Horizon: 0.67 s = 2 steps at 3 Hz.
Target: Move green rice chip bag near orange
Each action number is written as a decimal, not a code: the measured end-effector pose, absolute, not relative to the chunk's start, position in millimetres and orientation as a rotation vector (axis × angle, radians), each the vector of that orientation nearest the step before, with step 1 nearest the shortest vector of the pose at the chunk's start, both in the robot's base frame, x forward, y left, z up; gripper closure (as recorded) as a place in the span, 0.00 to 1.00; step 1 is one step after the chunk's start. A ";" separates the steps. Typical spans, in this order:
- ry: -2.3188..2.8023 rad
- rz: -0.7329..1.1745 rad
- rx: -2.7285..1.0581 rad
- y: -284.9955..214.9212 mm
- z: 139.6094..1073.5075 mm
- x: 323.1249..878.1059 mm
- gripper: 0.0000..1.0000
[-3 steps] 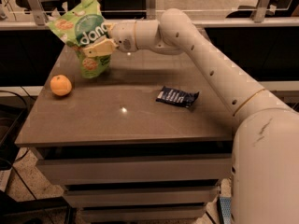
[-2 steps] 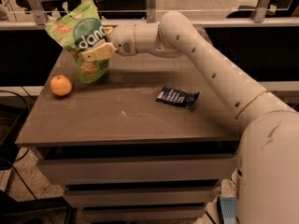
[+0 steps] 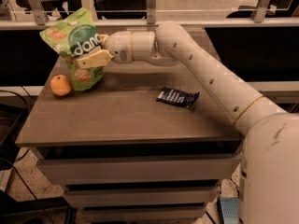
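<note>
The green rice chip bag (image 3: 77, 48) is a tall light-green pouch with white "dang" lettering. It stands tilted at the back left of the brown table top (image 3: 126, 115). My gripper (image 3: 91, 50) is shut on its right side, one pale finger (image 3: 93, 59) across its front. The bag's lower end sits just right of the orange (image 3: 61, 85), almost touching it. The orange is a small round fruit near the table's left edge. My white arm reaches in from the right.
A small flat dark-blue wrapper (image 3: 177, 97) lies on the table to the right of centre. A rail with metal posts (image 3: 150, 6) runs behind the table. Drawers (image 3: 140, 171) sit below the top.
My gripper has carried the bag to the left and down, so its lower end is now closer to the orange. The orange and the blue wrapper have not moved.
</note>
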<state>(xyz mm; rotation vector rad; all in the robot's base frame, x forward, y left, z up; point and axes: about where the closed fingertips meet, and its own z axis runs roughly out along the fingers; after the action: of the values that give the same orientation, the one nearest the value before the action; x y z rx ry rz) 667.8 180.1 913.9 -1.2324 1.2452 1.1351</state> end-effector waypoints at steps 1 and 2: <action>1.241 1.169 -1.242 184.4 901.2 666.9 1.00; 1.241 1.171 -1.243 184.6 903.9 666.9 1.00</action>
<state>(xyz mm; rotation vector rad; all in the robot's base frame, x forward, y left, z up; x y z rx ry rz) 666.9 184.6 903.9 -1.2430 1.2407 1.1706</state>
